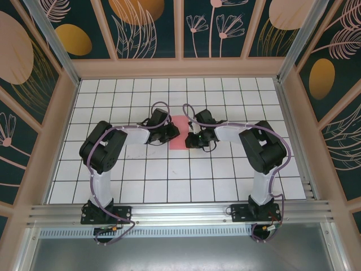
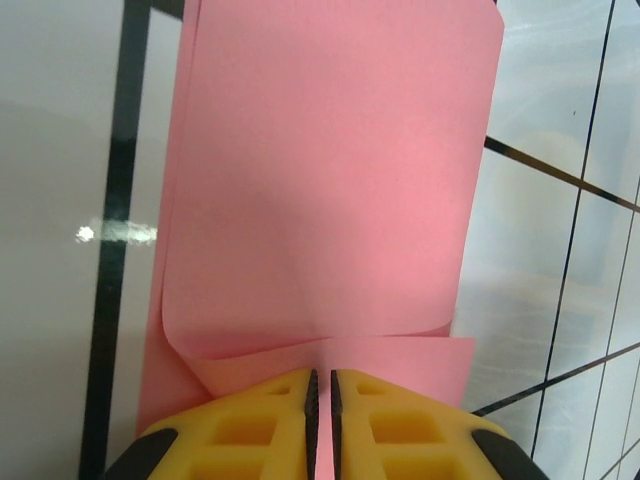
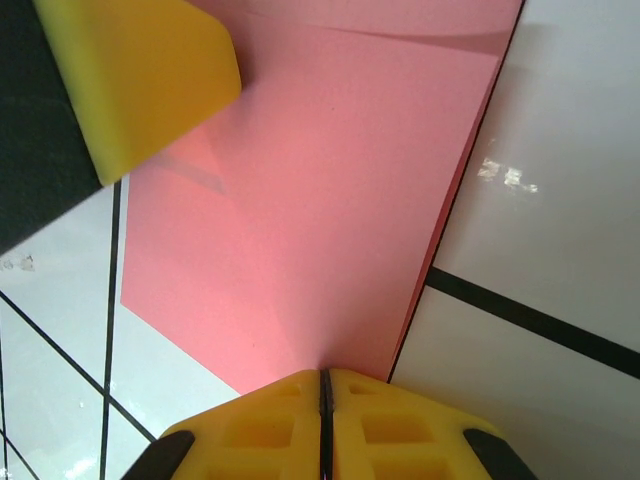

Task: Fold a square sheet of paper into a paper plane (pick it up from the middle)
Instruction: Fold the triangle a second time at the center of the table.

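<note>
pink paper (image 2: 330, 180), curled edge — tiled table (image 1: 169, 180) (botanical walls (image 1: 146, 28))

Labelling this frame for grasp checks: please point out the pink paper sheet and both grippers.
square sheet of paper (image 2: 320, 170): left wrist view, flat middle.
left gripper (image 2: 322, 380): left wrist view, between its fingertips.
right gripper (image 3: 325, 376): right wrist view, between its fingertips.

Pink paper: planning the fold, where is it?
Top view: the thin salmon-pink square paper sheet lies mid-table, under the left tool and gripped by the right tool.
</note>
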Robot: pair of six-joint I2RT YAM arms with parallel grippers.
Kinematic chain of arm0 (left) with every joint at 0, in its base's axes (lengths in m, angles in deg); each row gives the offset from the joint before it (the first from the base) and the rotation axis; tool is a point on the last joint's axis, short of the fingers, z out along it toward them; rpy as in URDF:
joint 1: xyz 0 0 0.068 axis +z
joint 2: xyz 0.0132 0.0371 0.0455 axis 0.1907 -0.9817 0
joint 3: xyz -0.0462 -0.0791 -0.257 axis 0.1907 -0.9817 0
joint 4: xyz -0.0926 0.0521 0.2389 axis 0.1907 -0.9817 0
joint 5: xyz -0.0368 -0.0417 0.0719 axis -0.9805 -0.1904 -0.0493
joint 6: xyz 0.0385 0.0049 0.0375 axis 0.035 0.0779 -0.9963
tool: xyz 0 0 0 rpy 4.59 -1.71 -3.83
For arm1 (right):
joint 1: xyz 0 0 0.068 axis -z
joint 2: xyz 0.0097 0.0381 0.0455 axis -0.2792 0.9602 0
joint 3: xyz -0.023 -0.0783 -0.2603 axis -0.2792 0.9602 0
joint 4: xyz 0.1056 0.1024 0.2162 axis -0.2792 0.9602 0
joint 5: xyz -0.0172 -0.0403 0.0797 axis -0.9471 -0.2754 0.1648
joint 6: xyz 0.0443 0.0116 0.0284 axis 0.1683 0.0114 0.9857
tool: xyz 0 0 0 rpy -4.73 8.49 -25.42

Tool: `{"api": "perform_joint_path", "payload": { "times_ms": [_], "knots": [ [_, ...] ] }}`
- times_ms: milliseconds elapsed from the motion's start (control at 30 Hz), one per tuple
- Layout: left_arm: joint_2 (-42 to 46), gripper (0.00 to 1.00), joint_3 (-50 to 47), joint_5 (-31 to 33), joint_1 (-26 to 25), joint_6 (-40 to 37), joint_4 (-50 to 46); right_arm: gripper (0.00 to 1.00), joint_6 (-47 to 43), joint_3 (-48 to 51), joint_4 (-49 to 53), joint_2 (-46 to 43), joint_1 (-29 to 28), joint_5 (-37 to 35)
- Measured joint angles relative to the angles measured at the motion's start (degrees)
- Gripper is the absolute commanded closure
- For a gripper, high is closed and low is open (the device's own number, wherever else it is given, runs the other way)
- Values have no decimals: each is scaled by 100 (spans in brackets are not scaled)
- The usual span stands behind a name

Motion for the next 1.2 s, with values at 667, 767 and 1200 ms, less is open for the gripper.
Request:
{"api": "perform_joint_path", "payload": {
  "times_ms": [667,767,1200],
  "knots": [
    [70,82,459,745,682,-664,-599,89,-4,11,-138,-24,-59,-96],
    [542,82,101,780,667,-682,-549,89,-37,59,-197,-74,-138,-192],
    [2072,82,-1705,68,13,-302,275,89,83,164,-304,-173,-774,-205]
  ]
}}
